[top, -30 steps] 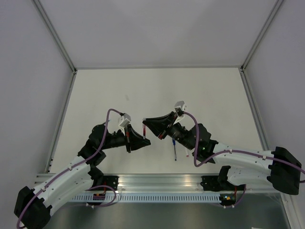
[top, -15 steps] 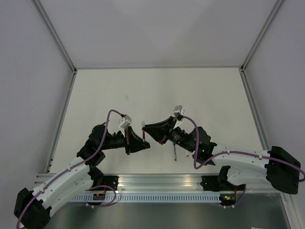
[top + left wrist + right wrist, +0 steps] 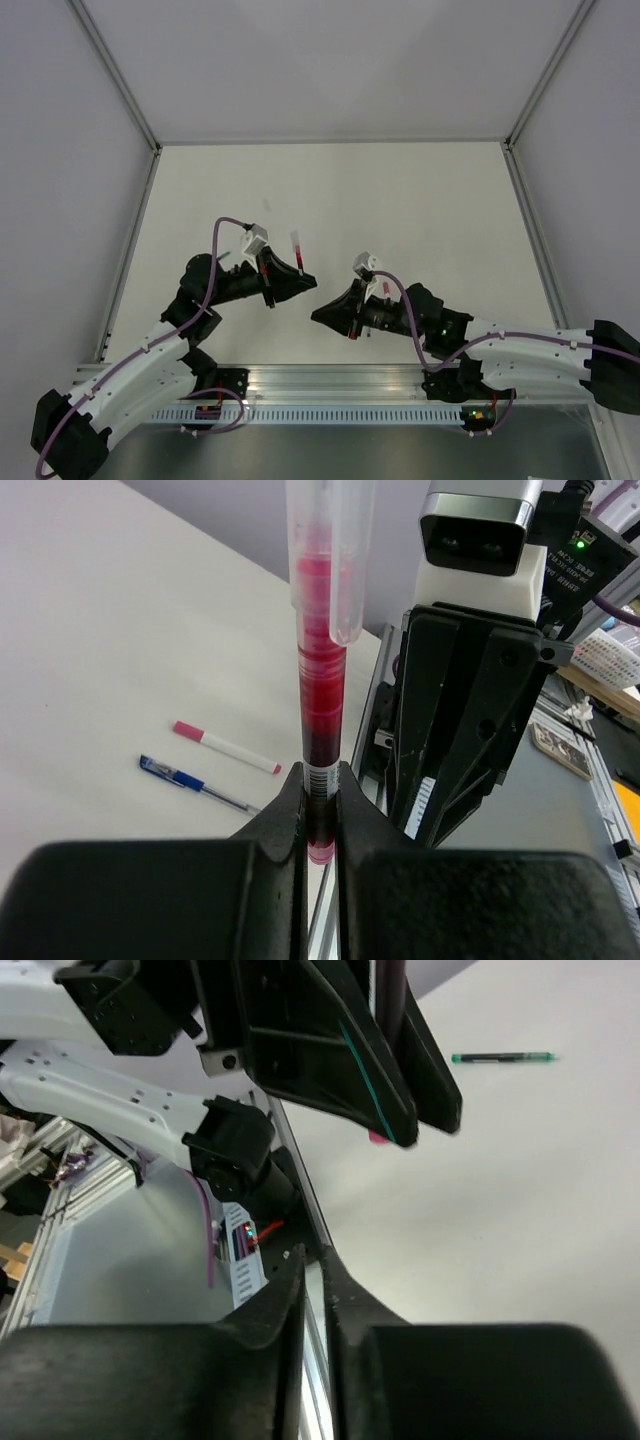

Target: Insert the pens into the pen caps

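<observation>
the red pen [image 3: 322,700] is held upright above the worktop [image 3: 400,190], its lower end pinched tight between the fingers of the left gripper [image 3: 320,780], so that only a short pink stub is seen below the grip. a translucent pen cap [image 3: 335,550] is seated over the pen's upper end, its clip hanging down the 3 o'clock side of the barrel in the left wrist view. in the top view this pen is found a little toward 7 o'clock of the worktop's middle, standing up from the left fingers toward 12 o'clock. the right gripper [image 3: 313,1260] is placed just at 5 o'clock of the left one, apart from it, lower toward the near edge; its fingers are drawn almost together, with only a thin slit left, and nothing is seen between them. a white pen [image 3: 225,748] with reddish ends and a blue pen [image 3: 190,780] are seen lying flat on the worktop, close beside each other, at 4 o'clock of the left fingertips. a green pen [image 3: 500,1057] is seen lying flat at 1 o'clock in the right wrist view, well apart from the others.
</observation>
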